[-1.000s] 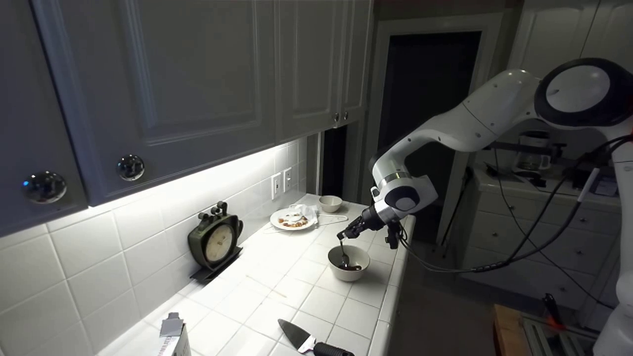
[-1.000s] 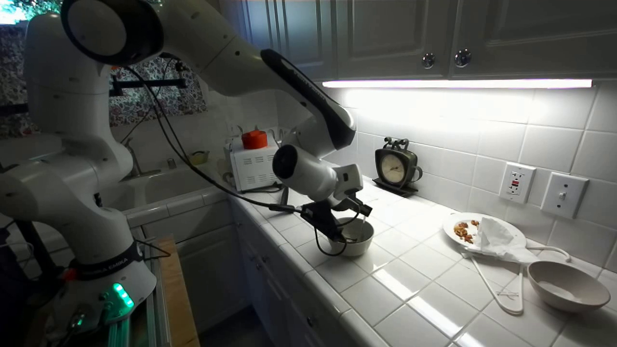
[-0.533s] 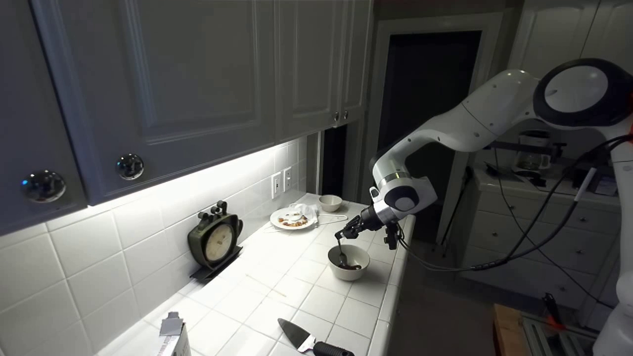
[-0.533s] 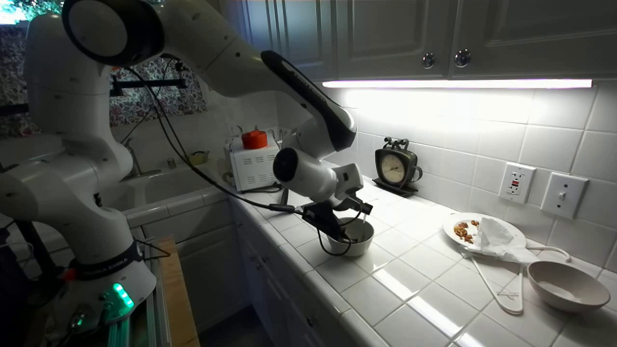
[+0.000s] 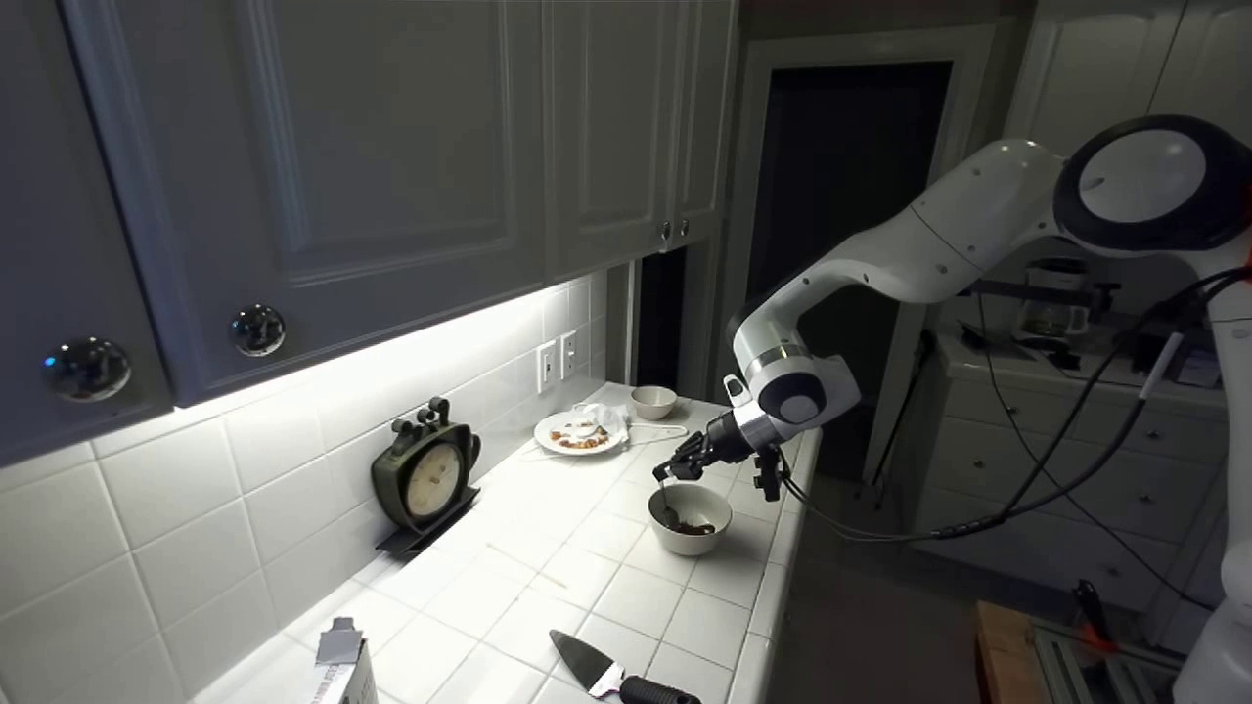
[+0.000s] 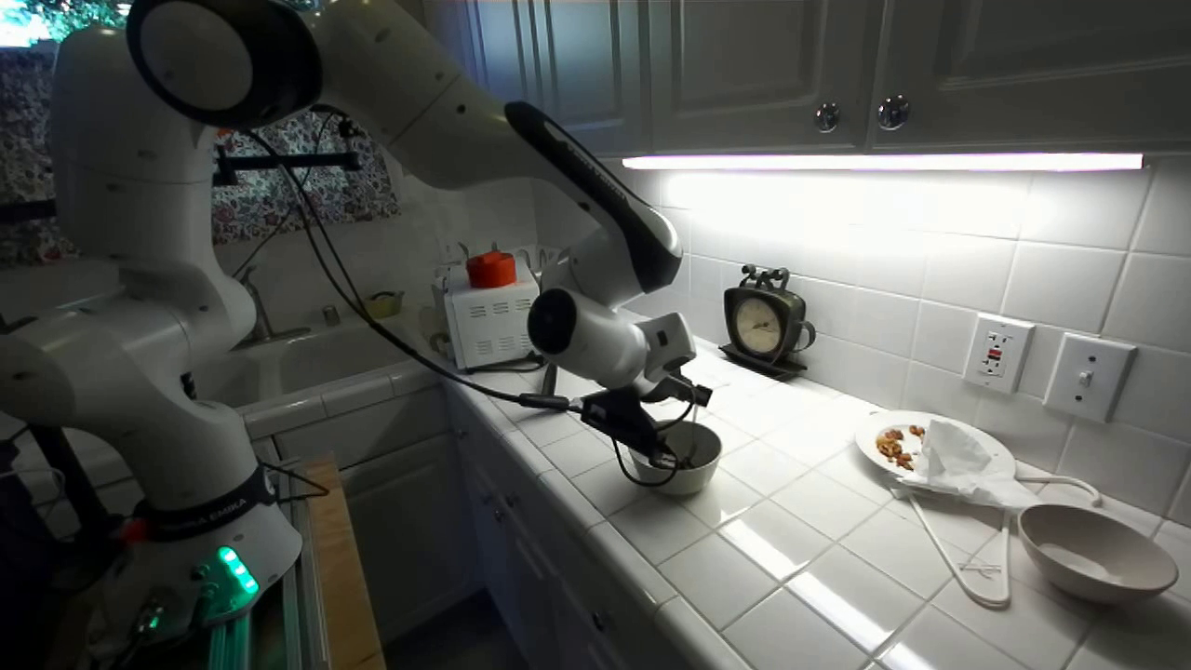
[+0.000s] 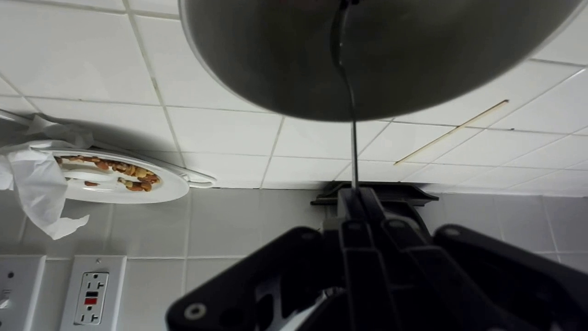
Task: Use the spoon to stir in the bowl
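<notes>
"Where is the spoon (image 7: 353, 133)?"

"Down in the bowl (image 5: 685, 545), its lower end inside and its thin handle slanting up past the rim. Whether handle and rim touch cannot be told."

"And the gripper (image 7: 360, 197)?"

"It pinches the handle above the bowl; in the wrist view the handle runs straight out of its grip."

"What is near the spoon's lower end?"

"Something dark (image 5: 696, 529) at the bottom of the bowl, too small to name."

"And under the bowl?"

"A white tiled counter (image 5: 606, 533). A thin yellowish stick (image 7: 452, 133) lies on it, between the bowl and the tiled wall (image 7: 225, 225); near that wall a dark green dial-faced stand (image 6: 765, 326) sits upright."

"Farther along?"

"In both exterior views, a plate (image 6: 865, 442) with bits of food (image 6: 895, 450), crumpled paper (image 6: 958, 451) spilling over its edge, and a pale dish (image 6: 1070, 577) near it. In an exterior view, on the bowl's opposite side, a cake server (image 5: 587, 665) lies flat on the counter, and a carton (image 5: 347, 675) stands partly out of view."
</notes>
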Robot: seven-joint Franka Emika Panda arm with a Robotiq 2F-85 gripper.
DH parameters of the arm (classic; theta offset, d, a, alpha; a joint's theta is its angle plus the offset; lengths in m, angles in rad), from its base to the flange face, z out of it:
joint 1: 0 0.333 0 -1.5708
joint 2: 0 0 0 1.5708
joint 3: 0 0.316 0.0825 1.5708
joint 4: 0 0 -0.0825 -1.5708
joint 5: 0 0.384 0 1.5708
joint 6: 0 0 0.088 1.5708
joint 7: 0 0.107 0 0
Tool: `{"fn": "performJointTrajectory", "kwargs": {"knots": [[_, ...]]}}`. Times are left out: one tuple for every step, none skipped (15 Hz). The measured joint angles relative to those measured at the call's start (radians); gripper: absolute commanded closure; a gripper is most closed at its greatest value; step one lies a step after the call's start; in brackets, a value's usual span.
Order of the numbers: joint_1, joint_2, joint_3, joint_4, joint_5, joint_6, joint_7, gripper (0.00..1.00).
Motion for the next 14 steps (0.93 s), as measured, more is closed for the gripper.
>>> {"fn": "performJointTrajectory", "kwargs": {"knots": [[0.000,-0.001,0.002,-0.002,-0.002,-0.002,0.000,0.99],[0.000,-0.003,0.003,-0.005,-0.004,-0.002,0.000,0.99],[0.000,-0.006,0.003,-0.010,-0.008,-0.002,0.000,0.99],[0.000,-0.012,0.003,-0.017,-0.013,-0.002,0.001,0.99],[0.000,-0.018,0.003,-0.025,-0.018,0.001,0.005,0.99],[0.000,-0.024,0.003,-0.033,-0.022,0.006,0.009,0.99],[0.000,-0.031,0.003,-0.040,-0.029,0.015,0.018,0.99],[0.000,-0.039,0.004,-0.049,-0.045,0.028,0.034,0.99],[0.000,-0.045,0.004,-0.055,-0.060,0.042,0.051,0.99],[0.000,-0.051,0.004,-0.061,-0.072,0.056,0.064,0.99],[0.000,-0.055,0.004,-0.065,-0.084,0.070,0.076,0.99],[-0.001,-0.058,0.003,-0.067,-0.094,0.084,0.087,0.99],[-0.001,-0.059,0.003,-0.067,-0.099,0.097,0.095,0.99],[-0.001,-0.060,0.003,-0.067,-0.100,0.109,0.100,0.99]]}}
